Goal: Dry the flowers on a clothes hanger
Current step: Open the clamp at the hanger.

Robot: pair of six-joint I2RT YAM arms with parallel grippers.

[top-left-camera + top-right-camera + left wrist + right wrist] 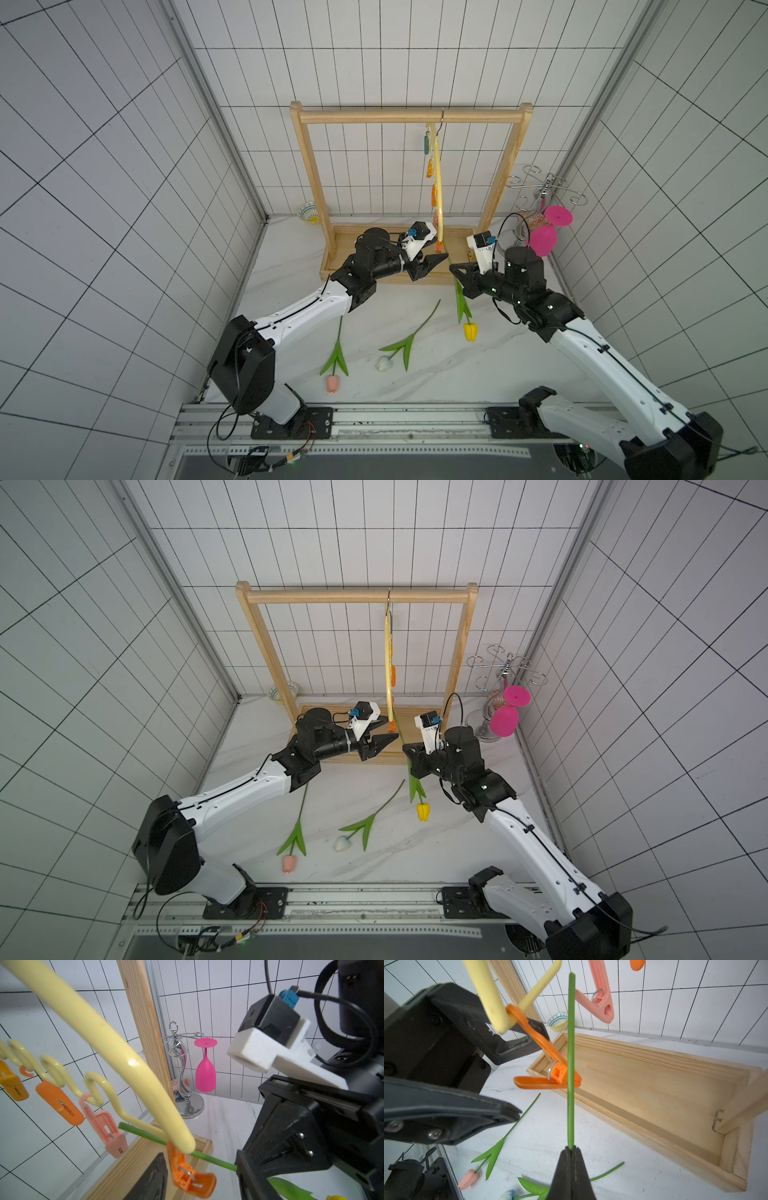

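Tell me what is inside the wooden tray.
The tray floor is bare wood where visible; rack posts stand at its ends. The orange clip and stem hide one corner.

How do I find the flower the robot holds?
Find the wooden rack at the back and the pale-yellow hanger on its bar. Under its tip the right gripper pinches a stem. That yellow tulip dangles head-down; the pink tulip and white tulip lie flat.

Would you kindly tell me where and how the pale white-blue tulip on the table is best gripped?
Probably grip the pale tulip on its bare stem beyond the leaves, coming straight down with jaws across it: it lies flat, and that stretch is thin and uncluttered.
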